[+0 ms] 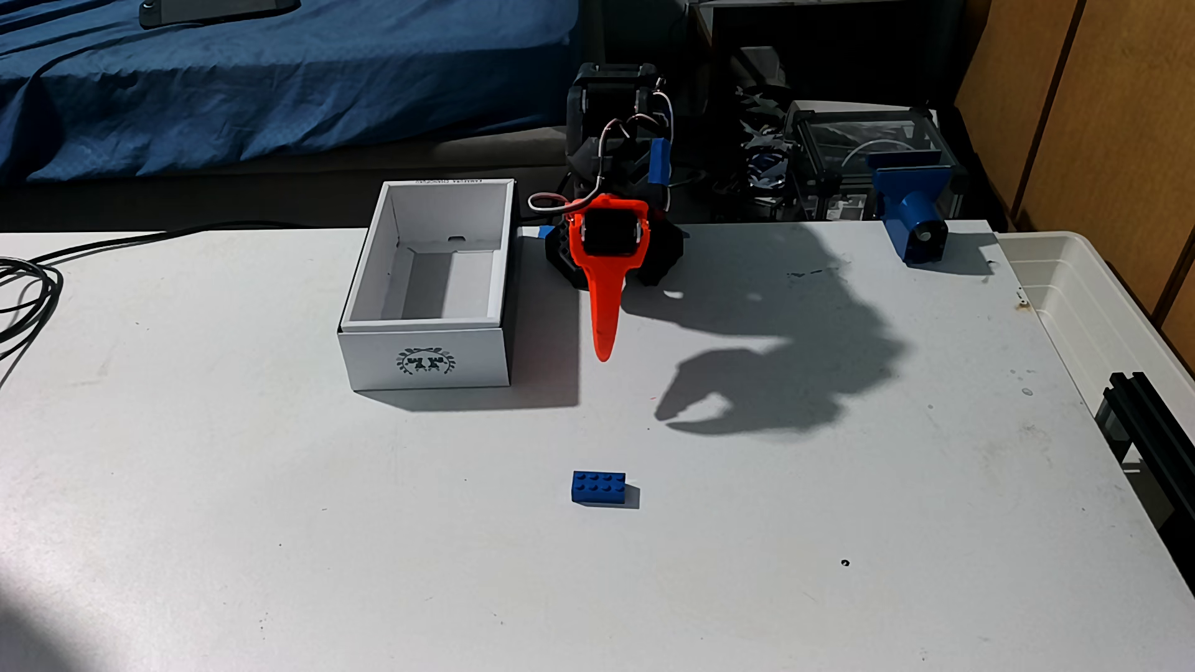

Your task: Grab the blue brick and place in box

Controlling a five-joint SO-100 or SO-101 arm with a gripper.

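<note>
A white table point(258, 517) seen from the front in a fixed view, lit by strong sunlight. At the far edge sits a small robot arm point(614, 129), black with an orange gripper point(603, 352) that points down toward the viewer. One long orange finger point(604, 310) shows, tapering to a tip that hangs above the table. From this angle I cannot tell whether the gripper is parted or closed, though nothing shows at its tip. Its dark shadow spreads across the table to the right, ending in two pointed tips with a small gap between them.

The blue brick point(598, 486) lies flat on the table, studs up, well apart from the gripper and nearer the viewer, almost straight below the finger's tip in the picture.

The white box point(362, 291) stands open just left of the arm, with nothing inside it, and a dark wreath emblem on the short side that faces the viewer.

A larger blue clamp point(912, 207) sits at the far right edge. Black cables point(26, 291) trail at the left edge.
</note>
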